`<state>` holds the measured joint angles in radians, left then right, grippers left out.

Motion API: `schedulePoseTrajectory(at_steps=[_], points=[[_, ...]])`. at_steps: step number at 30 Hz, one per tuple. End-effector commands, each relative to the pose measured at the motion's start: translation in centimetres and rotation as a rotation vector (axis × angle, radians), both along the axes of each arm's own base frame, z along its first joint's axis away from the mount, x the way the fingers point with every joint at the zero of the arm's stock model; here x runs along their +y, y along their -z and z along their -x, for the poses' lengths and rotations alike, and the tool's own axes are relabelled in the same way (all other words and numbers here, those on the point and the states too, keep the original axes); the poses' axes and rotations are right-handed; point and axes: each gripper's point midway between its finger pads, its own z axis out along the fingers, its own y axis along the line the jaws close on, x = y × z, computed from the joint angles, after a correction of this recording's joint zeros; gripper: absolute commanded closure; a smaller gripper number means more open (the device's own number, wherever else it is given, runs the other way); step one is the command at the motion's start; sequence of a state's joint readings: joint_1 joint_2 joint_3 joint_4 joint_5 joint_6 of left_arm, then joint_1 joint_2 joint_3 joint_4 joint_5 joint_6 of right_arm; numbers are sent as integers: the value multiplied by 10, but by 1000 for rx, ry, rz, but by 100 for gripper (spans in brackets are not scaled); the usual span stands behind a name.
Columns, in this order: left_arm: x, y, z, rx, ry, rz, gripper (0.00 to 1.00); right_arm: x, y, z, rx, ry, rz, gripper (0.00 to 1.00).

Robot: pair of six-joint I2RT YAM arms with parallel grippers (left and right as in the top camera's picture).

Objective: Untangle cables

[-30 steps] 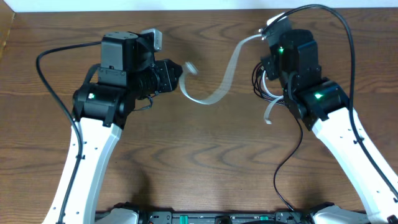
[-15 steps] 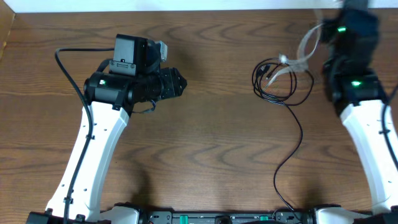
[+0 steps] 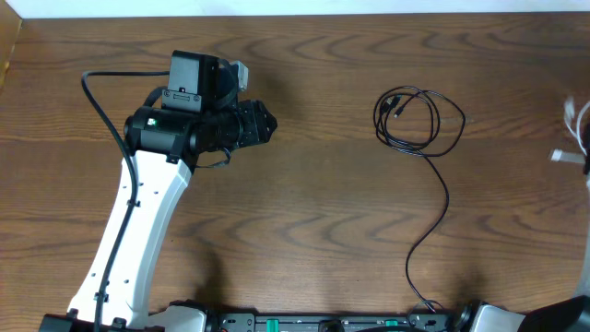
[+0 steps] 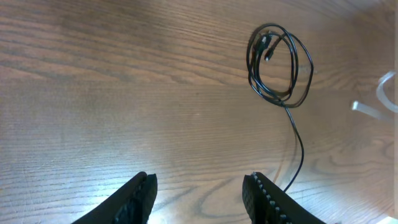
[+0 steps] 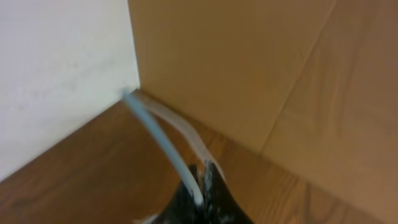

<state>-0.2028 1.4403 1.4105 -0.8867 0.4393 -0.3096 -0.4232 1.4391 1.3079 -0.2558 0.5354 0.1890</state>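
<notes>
A black cable [image 3: 419, 120] lies coiled on the wooden table at the right, its tail running down toward the front edge; the left wrist view shows the same black cable [image 4: 277, 65] ahead of the fingers. My left gripper [image 3: 265, 124] [image 4: 200, 180] hovers well to the left of it, open and empty. A white cable [image 3: 577, 129] [image 4: 384, 93] shows only at the far right edge, apart from the black coil. In the right wrist view my right gripper [image 5: 204, 171] is shut on the white cable [image 5: 155, 134], which loops up from the jaws. The right arm itself is mostly outside the overhead view.
The left arm's thick black wire [image 3: 92, 101] arcs out to the left of it. A pale wooden panel [image 5: 249, 68] and a white wall [image 5: 56, 68] stand close in front of the right gripper. The table's back edge [image 3: 304, 16] meets a white strip.
The right arm swung right, mostly out of the overhead view, pulling the white cable clear of the black coil. The left gripper let go of the white cable, opened and now holds still.
</notes>
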Motion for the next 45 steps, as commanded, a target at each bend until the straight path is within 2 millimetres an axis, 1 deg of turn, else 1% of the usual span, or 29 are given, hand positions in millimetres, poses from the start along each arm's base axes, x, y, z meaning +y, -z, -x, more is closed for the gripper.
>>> schedulePoseTrajectory(at_steps=[1,2,3,4,6,10,13,14,16,17,19,20,21,22,23,25,26,28,29,30,31,32,33,36,39,40,42,44,45], points=[[3,0,-1,-4,0,-10,50,-8,32,-3,-3,-52,-151,91],[3,0,-1,-4,0,-10,50,-10,41,-1,20,-59,-179,68],[3,0,-1,-4,0,-10,50,-10,47,0,32,-68,-199,57],[3,0,-1,-4,0,-10,50,-9,55,-1,46,-86,-227,39],[3,0,-1,-4,-1,-10,50,-4,67,-5,61,-129,-275,27],[4,1,-2,-6,-7,-19,50,4,78,-12,73,-180,-321,25],[5,1,-2,-6,-8,-22,50,25,86,-21,72,-288,-398,20],[5,1,-2,-7,-9,-23,50,44,91,-29,63,-383,-464,16],[7,2,-3,-9,-17,-36,50,64,96,-34,62,-469,-531,14],[10,3,-4,-11,-27,-51,50,84,101,-37,72,-553,-590,12],[17,6,-7,-16,-51,-89,50,110,107,-40,112,-680,-630,12],[21,7,-8,-18,-63,-108,50,120,109,-41,126,-732,-633,13],[25,8,-9,-20,-76,-130,50,138,114,-43,163,-830,-635,14],[28,10,-10,-21,-87,-147,50,148,119,-44,187,-873,-637,14],[34,12,-11,-20,-106,-178,50,168,134,-43,262,-950,-643,16],[39,16,-12,-13,-121,-208,50,192,152,-40,356,-1047,-642,19],[41,18,-12,-8,-126,-219,50,204,161,-38,401,-1098,-640,23],[43,22,-11,8,-128,-229,50,238,179,-36,482,-1251,-631,27],[43,25,-11,18,-127,-232,50,255,191,-37,528,-1306,-628,32],[43,27,-11,23,-126,-233,50,264,199,-38,558,-1324,-623,34],[43,29,-11,31,-125,-235,50,269,203,-39,575,-1331,-619,34],[43,32,-11,43,-124,-238,50,281,213,-42,614,-1346,-593,34],[43,33,-10,49,-123,-239,50,286,219,-44,637,-1350,-571,35],[43,36,-9,63,-121,-243,50,303,240,-59,738,-1328,-407,32],[43,36,-9,63,-121,-243,50,321,248,-74,780,-1360,-243,31],[43,36,-9,63,-121,-243,50,332,251,-80,780,-1382,-191,30],[43,36,-9,64,-121,-244,50,345,257,-86,777,-1404,-159,29],[43,36,-8,67,-121,-244,50,359,268,-87,786,-1430,-154,28],[43,37,-7,71,-121,-245,50,366,279,-84,810,-1445,-161,28]])
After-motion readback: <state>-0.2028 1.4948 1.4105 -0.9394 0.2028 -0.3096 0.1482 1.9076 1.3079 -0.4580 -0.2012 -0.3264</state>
